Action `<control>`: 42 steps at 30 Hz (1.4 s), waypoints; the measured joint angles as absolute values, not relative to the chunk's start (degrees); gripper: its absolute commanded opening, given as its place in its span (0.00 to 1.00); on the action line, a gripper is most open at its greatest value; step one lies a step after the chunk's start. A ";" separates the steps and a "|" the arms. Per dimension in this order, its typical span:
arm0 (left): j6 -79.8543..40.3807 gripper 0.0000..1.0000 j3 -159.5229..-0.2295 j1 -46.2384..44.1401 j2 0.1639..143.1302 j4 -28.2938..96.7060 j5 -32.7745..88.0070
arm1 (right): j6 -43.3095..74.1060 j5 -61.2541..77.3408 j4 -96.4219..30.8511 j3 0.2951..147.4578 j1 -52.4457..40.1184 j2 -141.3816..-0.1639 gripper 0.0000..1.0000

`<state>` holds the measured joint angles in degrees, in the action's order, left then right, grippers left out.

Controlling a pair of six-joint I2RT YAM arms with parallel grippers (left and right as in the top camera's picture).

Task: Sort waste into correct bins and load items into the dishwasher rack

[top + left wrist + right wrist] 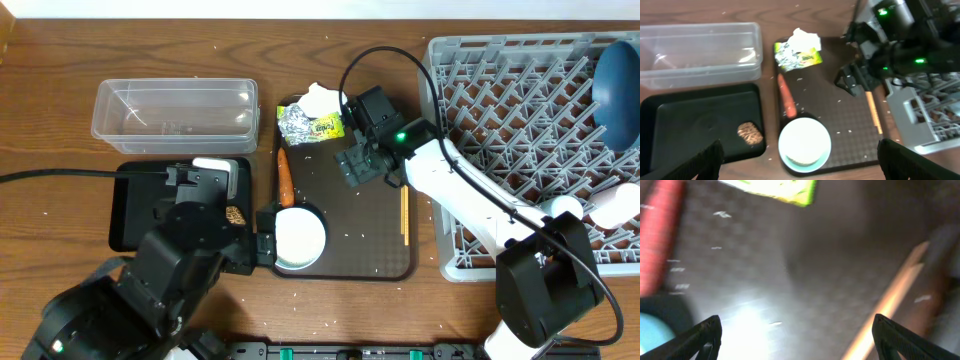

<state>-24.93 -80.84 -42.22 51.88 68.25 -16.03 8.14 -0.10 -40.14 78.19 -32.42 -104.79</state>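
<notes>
My left gripper (245, 250) (800, 170) is open and empty, high over the small light-blue bowl (300, 238) (804, 145). My right gripper (355, 165) (800, 340) is open and empty, just above the brown tray, between the carrot (285, 178) (660, 235) and the chopsticks (404, 212) (895, 300). Tissue (318, 98), foil (295, 123) and wrapper (326, 127) (775, 190) lie at the tray's far end. The brown food lump (236, 214) (750, 134) lies in the black tray (130, 215). The clear tub (170, 110) holds nothing large. The dark-blue plate (617, 85) stands in the rack (500, 120).
The brown serving tray (360, 250) carries scattered rice grains (350, 237). White rounded dishes (590, 207) sit at the rack's near right. The rack's wall stands close to the right of the chopsticks. My left arm covers much of the black tray.
</notes>
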 measured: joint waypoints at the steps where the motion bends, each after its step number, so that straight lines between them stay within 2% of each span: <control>1: -25.52 0.98 -80.84 -42.22 52.21 68.69 -16.43 | 10.28 1.65 -39.97 78.19 -32.38 -104.79 0.89; 4: -27.00 0.99 -80.84 -42.22 54.02 68.95 -17.26 | 15.73 6.72 -37.60 78.19 -31.81 -104.79 0.86; 10: -27.29 0.99 -80.84 -42.22 59.29 69.28 -18.26 | 19.07 9.67 -30.02 78.17 -30.50 -104.81 0.77; 14: -26.96 0.99 -80.84 -42.22 62.13 68.60 -19.09 | 19.64 7.88 -30.17 78.24 -30.33 -104.79 0.84; 20: -25.69 1.00 -80.84 -41.56 65.56 64.86 -21.89 | 20.05 6.85 -35.75 78.13 -26.55 -99.15 0.81; 21: -25.43 0.98 -80.84 -41.17 66.11 64.20 -22.02 | 20.14 6.76 -37.67 78.08 -25.34 -96.64 0.81; 23: -24.32 0.97 -80.84 -39.88 67.59 62.50 -21.04 | 20.27 6.52 -41.58 78.11 -23.51 -91.37 0.77; 28: -22.48 0.97 -80.84 -38.33 71.64 62.67 -17.82 | 20.36 6.76 -46.35 78.52 -21.76 -83.61 0.48; 31: -22.37 0.97 -80.84 -38.28 72.18 62.72 -16.69 | 20.88 7.05 -49.56 78.54 -22.37 -84.09 0.43; 35: -22.37 0.97 -80.84 -38.28 70.32 63.72 -16.21 | 23.07 5.61 -51.46 76.51 -25.28 -89.08 0.43; 42: -22.24 0.98 -80.84 -38.26 65.17 69.84 -15.73 | 28.99 0.78 -47.57 72.51 -27.51 -103.28 0.42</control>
